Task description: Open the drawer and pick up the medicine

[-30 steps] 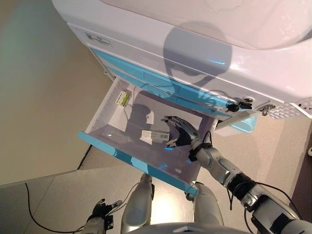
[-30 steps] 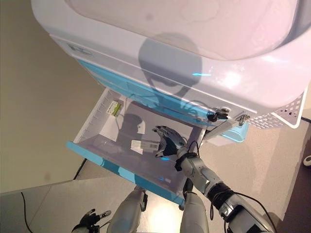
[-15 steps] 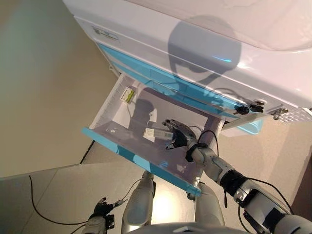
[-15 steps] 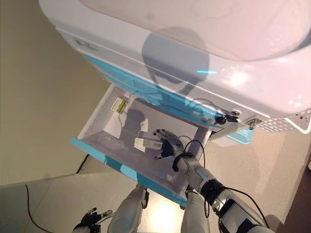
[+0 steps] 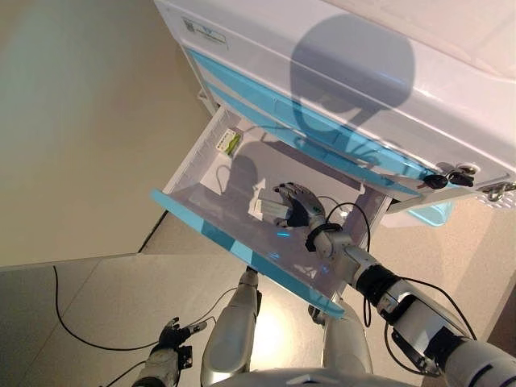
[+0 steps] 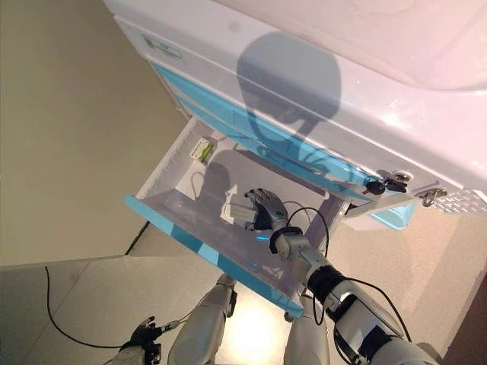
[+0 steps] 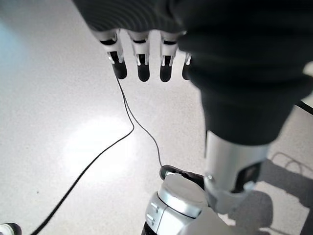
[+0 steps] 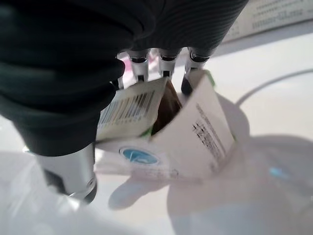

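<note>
The cart's drawer (image 5: 242,246) with a blue front is pulled open. My right hand (image 5: 297,205) is inside it, fingers starting to close round a white medicine box (image 5: 269,211) with a barcode, resting on the drawer floor. The right wrist view shows the box (image 8: 161,132) open at one end between fingers and thumb. A second small green and white box (image 5: 229,143) lies at the drawer's far left corner. My left hand (image 5: 167,356) hangs low by the floor, fingers straight in the left wrist view (image 7: 142,63).
The white medical cart (image 5: 339,72) with blue drawer fronts stands over the open drawer. Keys (image 5: 445,179) hang from a lock at its right side. A blue bin (image 5: 419,211) sits at the cart's right. A white sheet (image 5: 234,181) lies in the drawer.
The camera has shifted, so the cart sits further right. My right hand has moved down to the white box and is starting to close round it.
</note>
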Controlling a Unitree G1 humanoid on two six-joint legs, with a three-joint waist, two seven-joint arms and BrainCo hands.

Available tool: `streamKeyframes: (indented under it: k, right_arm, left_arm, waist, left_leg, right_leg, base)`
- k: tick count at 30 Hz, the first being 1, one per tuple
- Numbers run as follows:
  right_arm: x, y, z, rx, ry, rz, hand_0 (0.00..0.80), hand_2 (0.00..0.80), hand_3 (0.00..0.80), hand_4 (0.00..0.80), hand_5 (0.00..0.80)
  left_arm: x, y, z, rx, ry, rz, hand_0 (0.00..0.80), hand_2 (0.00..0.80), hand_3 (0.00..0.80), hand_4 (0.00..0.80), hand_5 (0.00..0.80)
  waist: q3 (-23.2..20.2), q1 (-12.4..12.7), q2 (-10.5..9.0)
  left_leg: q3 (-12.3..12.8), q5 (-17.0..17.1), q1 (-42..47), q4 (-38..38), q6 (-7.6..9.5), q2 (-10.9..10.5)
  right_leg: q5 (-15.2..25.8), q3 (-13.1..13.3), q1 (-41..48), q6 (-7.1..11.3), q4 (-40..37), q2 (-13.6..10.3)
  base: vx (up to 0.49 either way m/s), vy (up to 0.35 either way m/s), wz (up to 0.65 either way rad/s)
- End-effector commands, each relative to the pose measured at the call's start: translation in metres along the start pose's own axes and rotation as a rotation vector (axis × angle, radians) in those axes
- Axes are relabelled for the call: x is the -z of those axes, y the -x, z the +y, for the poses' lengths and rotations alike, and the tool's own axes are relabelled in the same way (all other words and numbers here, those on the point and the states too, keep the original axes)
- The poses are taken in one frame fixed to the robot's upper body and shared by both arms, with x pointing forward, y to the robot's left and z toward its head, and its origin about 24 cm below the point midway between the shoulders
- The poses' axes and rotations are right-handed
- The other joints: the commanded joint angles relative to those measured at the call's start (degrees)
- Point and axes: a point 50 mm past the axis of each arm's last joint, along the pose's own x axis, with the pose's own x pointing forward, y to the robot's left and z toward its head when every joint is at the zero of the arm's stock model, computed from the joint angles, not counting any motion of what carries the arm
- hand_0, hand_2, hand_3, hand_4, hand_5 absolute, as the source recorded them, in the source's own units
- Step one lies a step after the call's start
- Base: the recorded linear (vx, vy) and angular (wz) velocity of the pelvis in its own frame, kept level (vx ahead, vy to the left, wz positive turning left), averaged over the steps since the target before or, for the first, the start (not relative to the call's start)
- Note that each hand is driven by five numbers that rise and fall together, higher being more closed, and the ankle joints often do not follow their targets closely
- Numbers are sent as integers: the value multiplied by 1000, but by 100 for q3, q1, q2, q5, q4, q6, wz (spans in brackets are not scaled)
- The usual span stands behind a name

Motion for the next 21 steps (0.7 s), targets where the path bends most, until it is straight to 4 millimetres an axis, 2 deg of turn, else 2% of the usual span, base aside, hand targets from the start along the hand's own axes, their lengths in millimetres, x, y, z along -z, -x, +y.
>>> streamKeyframes:
  k: [1,14,15,16,17,21]
  right_arm:
    - [-27,0,19,-74,-21,-76,800,800,800,800,800]
    - [-21,-5,-3,42,-93,-50,800,800,800,800,800]
    - [-23,-8,-16,84,-121,-65,800,800,800,800,800]
    - [-23,-8,-16,84,-121,-65,800,800,800,800,800]
    - [-24,-9,-27,114,-145,-85,800,800,800,800,800]
    - [-25,-8,-38,103,-180,-115,800,800,800,800,800]
  left_arm:
    - [-5,-1,3,-28,21,-17,0,0,0,0,0]
    - [-11,-2,0,-22,25,-34,0,0,0,0,0]
    - [-9,-2,4,-27,22,-25,0,0,0,0,0]
    - [-10,-2,4,-27,22,-26,0,0,0,0,0]
    - [-7,-2,9,-36,27,-15,0,0,0,0,0]
    - [-1,-2,18,-54,36,14,0,0,0,0,0]
  waist:
    - [345,124,-109]
    - [317,22,-167]
    - [238,-6,-213]
    - [225,-5,-212]
    - [124,-45,-272]
    - [-91,-103,-388]
  left_leg:
    - [294,-668,-34,626,402,-526]
    - [481,-663,59,568,416,-450]
    - [549,-630,157,437,419,-404]
    - [548,-607,145,418,420,-403]
    - [618,-582,246,297,420,-358]
    - [782,-537,577,-7,423,-237]
  right_leg:
    - [664,388,228,138,-369,-148]
    - [812,601,197,159,-504,-62]
    - [881,652,254,180,-650,-6]
    - [904,651,243,180,-670,-4]
    - [965,702,308,200,-837,56]
    - [1083,810,556,247,-1197,198]
  base:
    - [-19,50,-2]
    - [-14,34,-5]
    - [3,16,-15]
    - [23,19,-24]
    - [44,10,-33]
    - [62,1,-38]
